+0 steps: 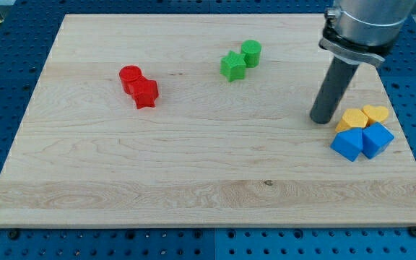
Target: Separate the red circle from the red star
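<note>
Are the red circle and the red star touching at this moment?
Touching. The camera view shows the red circle pressed against the red star with no board visible between them; my tip is far right.

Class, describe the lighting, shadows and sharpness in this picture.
Camera view: even, soft light; no glare on the wooden board; faint shadows beside the red circle and red star; my tip and all blocks look sharp.

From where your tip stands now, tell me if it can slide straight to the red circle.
Probably yes. My tip sits at the view's right beside the yellow blocks; the red circle touches the red star far left. The green pair lies above that path.
</note>
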Controlling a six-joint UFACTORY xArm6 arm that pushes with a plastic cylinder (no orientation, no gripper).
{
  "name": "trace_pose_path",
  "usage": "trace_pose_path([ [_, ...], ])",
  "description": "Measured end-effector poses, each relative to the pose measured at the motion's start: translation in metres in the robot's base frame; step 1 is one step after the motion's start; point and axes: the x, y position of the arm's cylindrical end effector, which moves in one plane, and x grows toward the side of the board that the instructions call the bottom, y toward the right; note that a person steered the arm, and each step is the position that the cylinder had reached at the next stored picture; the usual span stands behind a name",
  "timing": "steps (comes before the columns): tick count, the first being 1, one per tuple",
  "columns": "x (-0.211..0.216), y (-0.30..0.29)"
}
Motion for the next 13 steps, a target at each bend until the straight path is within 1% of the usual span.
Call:
trace_pose_path([
  [1, -0.009, -0.024],
  [2, -0.003, -0.086],
  [4, -0.003, -0.237],
  [5, -0.015, -0.285],
  [6, -0.052, -0.306],
  [7, -0.071, -0.309],
  [8, -0.07, -0.316],
  [9, -0.072, -0.352],
  [10, -0.105, -0.365],
  [11, -0.118, -0.346],
  [12, -0.12, -0.302],
  [13, -0.132, -0.26],
])
